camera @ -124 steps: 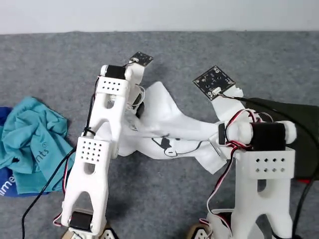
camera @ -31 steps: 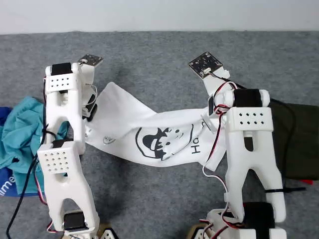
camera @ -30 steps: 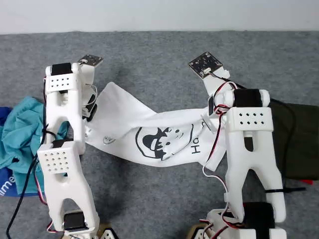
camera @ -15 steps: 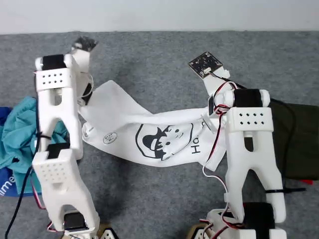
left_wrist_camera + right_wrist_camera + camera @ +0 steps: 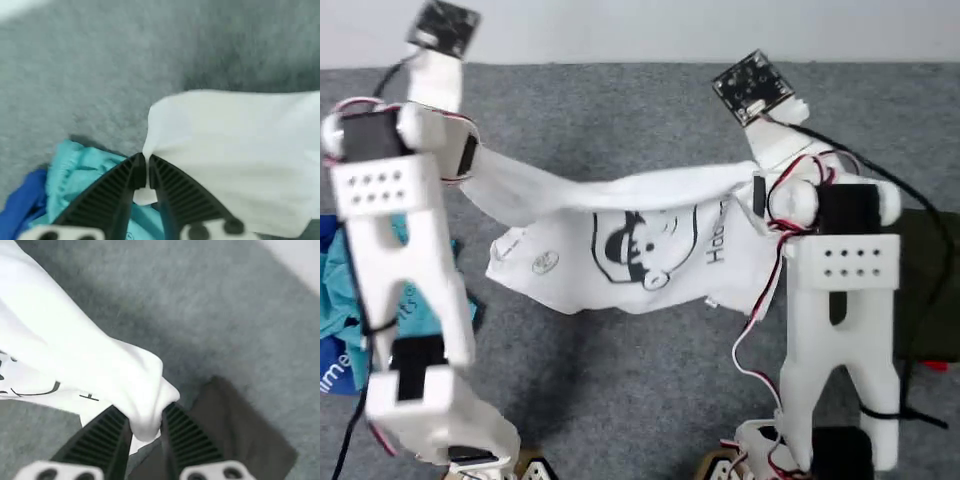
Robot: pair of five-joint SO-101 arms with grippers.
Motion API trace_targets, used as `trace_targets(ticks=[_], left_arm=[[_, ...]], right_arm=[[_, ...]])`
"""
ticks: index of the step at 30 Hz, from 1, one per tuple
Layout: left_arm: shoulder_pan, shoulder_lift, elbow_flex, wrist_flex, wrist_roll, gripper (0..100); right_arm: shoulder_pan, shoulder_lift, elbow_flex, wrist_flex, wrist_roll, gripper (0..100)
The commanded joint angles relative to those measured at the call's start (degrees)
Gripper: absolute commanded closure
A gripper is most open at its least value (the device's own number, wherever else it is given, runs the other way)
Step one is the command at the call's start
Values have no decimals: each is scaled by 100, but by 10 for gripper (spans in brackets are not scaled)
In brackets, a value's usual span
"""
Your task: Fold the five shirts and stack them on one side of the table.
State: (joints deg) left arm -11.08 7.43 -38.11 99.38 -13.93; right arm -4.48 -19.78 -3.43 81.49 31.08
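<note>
Both arms are holding the white shirt (image 5: 620,250) out between them over the middle of the gray table (image 5: 620,400). The left gripper (image 5: 146,172) is pinching one corner of it, fingers pressed together with just a thin fold of white cloth sticking out between them. The right gripper (image 5: 145,422) is clamping down on a thicker bunched-up wad at the other end, so its fingers are sitting a bit apart around the fabric. From the high view the top edge of the shirt is running as a taut band from one claw to the other. The rest is sagging below that band, with the black cartoon print facing up and the lower part draping onto the table. There's a little round tag (image 5: 542,262) showing on the shirt near the left arm's side. Off to the left, a crumpled teal shirt (image 5: 85,165) is lying on the table right under and beside the left arm. A blue shirt (image 5: 20,210) is peeking out from under the teal one at the table's edge. On the right side a dark shirt (image 5: 235,430) is lying flat, partly tucked under the right arm, with the white wad hanging just beside its edge. Can't tell if the white cloth is touching the dark one.
</note>
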Motion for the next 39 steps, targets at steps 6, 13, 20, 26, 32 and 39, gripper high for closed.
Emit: trace_targets(ticks=[6,13,20,26,32,39], left_arm=[[18,-1793,-110,-237,633,986],[-18,-1881,-84,114,624,986],[-9,-1881,796,105,607,986],[-18,-1881,1613,-123,615,986],[0,-1881,2299,-624,615,986],[0,-1881,2765,-1029,615,986]], right_arm=[[-4,-119,-35,22,-26,990],[-409,532,932,13,-26,990],[-365,1191,712,1051,-53,805],[-418,1226,334,1842,-26,796],[-725,1235,712,1921,-18,794],[-2352,1235,1802,1938,-396,794]])
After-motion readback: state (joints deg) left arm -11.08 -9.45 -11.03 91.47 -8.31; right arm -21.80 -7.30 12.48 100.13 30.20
